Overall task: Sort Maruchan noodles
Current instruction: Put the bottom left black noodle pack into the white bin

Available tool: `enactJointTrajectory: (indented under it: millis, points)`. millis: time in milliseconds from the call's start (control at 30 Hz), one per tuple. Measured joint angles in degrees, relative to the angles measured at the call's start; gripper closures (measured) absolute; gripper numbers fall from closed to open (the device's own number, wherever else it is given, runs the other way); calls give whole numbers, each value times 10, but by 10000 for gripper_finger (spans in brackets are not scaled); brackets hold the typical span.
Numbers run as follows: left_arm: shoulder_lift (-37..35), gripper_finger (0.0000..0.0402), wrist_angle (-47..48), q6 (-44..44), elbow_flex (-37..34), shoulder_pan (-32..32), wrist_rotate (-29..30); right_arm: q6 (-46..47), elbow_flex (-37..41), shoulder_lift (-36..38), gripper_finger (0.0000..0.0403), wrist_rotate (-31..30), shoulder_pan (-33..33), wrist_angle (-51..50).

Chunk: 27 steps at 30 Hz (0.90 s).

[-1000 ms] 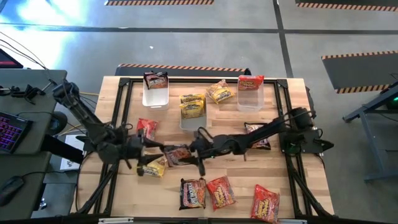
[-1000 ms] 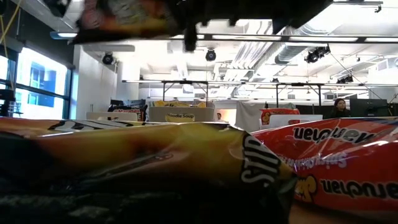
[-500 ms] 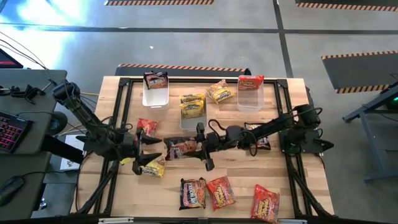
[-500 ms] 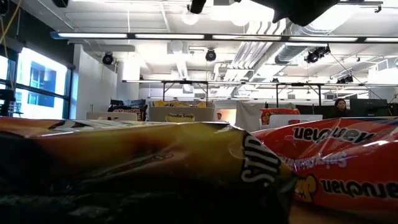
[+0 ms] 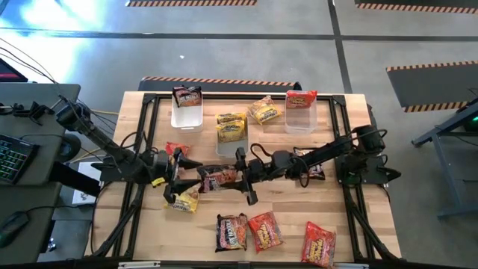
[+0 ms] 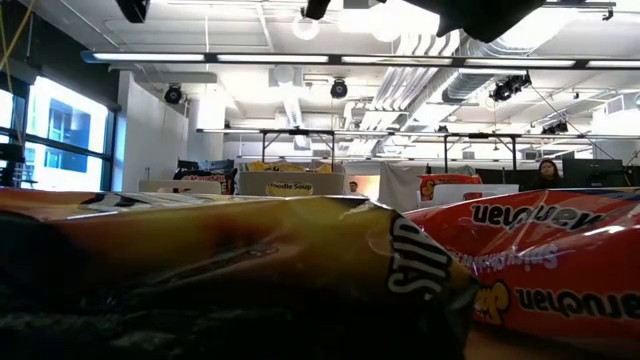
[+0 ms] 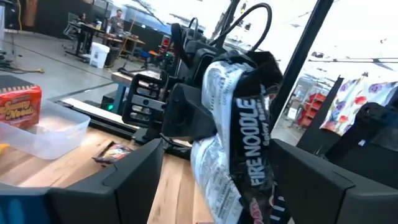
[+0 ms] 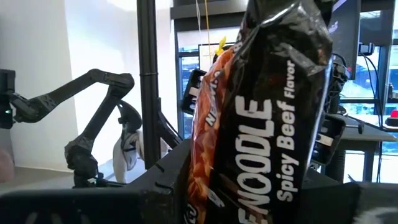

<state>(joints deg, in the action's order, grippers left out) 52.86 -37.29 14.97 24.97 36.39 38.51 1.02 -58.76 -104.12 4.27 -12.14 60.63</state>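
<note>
Above the middle of the wooden table [image 5: 351,224], the right gripper [image 5: 240,178] clamps its fingers on a dark Fire Noodle packet [image 5: 216,179] and holds it clear of the surface; its own wrist view shows the black and orange wrapper [image 8: 261,112] pinched between the two dark fingers [image 8: 168,180]. Facing it from the other side, the left gripper [image 5: 175,179] has its fingers [image 7: 130,180] spread wide, one to each side of the packet's near end [image 7: 242,143], with a visible gap and no grip on it.

Just below the left gripper a yellow packet [image 5: 185,200] lies on the table, and a red one [image 5: 176,152] lies just above it. Three more packets [image 5: 265,232] rest along the table's near edge, and another dark one [image 5: 310,166] lies partly under the right arm. At the far side stand three clear bins [image 5: 187,116]: the left with a dark packet, the middle with yellow ones [image 5: 231,127], the right with a red one [image 5: 301,98]. A further yellow packet [image 5: 264,110] lies between the middle and right bins.
</note>
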Motion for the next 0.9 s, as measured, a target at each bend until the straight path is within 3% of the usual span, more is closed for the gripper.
enactJointTrajectory:
  millis: [167, 467, 600, 900]
  points:
    - [16, 119, 2, -1, 5, -13, -24, 1, 0, 0, 281, -19, 0, 0]
    - [92, 119, 51, -57, 82, -12, -38, 6, 0, 0, 281, -44, 3, 1]
    - [90, 119, 108, -56, 102, -4, -28, 20, 0, 0, 281, -44, 3, 6]
    - [90, 125, 121, -79, 118, -19, -35, 20, -1, 0, 281, -43, 3, 8]
